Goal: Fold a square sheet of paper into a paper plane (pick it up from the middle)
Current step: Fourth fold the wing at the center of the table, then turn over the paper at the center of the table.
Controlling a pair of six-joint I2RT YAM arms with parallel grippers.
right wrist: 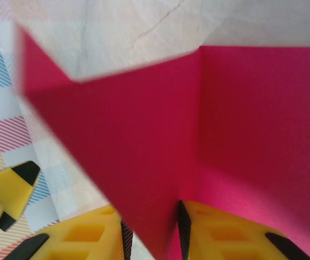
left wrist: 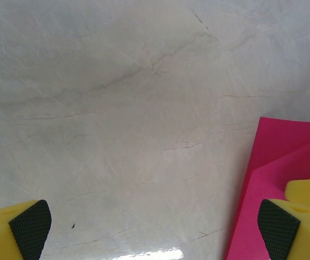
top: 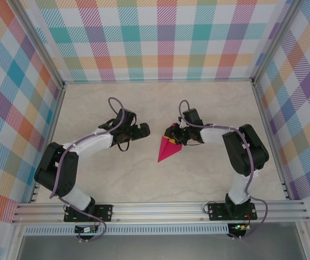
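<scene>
Right claw: the right claw [right wrist: 152, 238] was closing on the paper plane [right wrist: 225, 124]; a fold of the magenta-pink sheet ran down between its black pads [right wrist: 183, 233].
Right claw fingers: yellow, with the paper rising straight up from between them.
Paper plane, close up: one flap stood raised, its slanted edge cutting across the plaid wall [right wrist: 3, 119] behind it.
Paper plane, from above: a narrow pointed dart near the table's middle, its wide end up at the right claw, its tip angled toward the near-left and down on the table [top: 122, 179].
Left claw: the left claw [left wrist: 155, 226] was released, jaws spread wide, nothing between them but bare marbled tabletop.
Left claw and paper: its right-hand finger [left wrist: 301, 216] sat over the edge of the pink sheet.
Arms: both reached inward from the near rail, the two claws facing each other, just apart.
</scene>
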